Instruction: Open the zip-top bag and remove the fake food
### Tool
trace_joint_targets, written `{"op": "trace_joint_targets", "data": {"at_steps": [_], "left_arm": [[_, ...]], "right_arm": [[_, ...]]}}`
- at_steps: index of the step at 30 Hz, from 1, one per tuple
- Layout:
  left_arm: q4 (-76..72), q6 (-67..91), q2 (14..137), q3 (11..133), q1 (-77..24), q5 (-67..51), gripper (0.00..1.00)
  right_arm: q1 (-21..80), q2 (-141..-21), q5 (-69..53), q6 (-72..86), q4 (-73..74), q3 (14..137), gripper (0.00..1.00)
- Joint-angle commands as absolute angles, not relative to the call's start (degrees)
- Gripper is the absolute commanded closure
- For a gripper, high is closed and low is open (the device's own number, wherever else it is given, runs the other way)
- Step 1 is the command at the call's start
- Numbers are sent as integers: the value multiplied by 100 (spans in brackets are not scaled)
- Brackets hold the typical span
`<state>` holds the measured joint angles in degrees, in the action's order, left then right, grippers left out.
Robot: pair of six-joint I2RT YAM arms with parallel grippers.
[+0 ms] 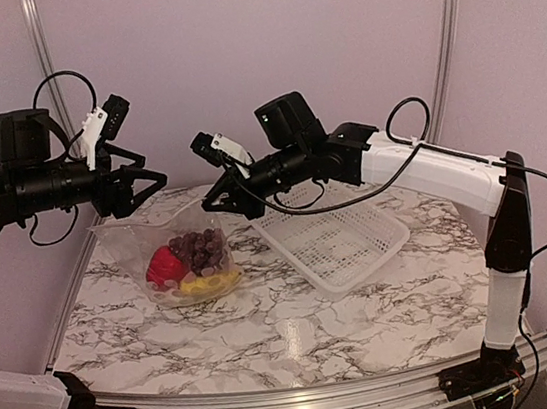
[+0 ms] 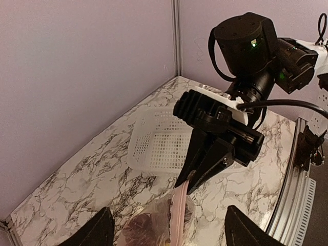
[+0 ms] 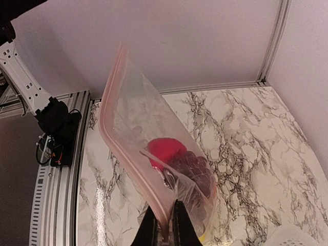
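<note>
Zip-top bag (image 1: 157,236) of fake food (image 1: 190,261), rim pinched in right gripper (image 1: 216,204), left gripper (image 1: 147,194) open, white basket (image 1: 344,241) at 3 o'clock

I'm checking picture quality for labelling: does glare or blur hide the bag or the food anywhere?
Top view: bright glare on the table, bag clear. Left wrist: food dim, soft. Right wrist: bag sharp, nearest fingers blurred.

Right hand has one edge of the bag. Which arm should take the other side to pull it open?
Left. The left hand is open, free and close to the top of the bag; the right hand is shut on the zip edge.
</note>
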<state>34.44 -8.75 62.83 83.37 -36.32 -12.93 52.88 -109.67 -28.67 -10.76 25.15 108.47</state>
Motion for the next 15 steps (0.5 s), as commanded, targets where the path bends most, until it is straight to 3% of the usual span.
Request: {"op": "trace_joint_targets", "data": {"at_steps": [1,11,15], "left_arm": [[4019,-1639,6437,8367,-3985,-1191,24],[4244,-2149,7066,8399,-4399,-1093,33],[4241,-2240,7156,8299,-4407,-746,49]], "right_arm": [[5208,-10851,-3198,-837,2640,10872,100],[5097,-10741,-3454,-543,2707,10728,100],[5098,-10742,-3592,-468,2680,10709,100]]}}
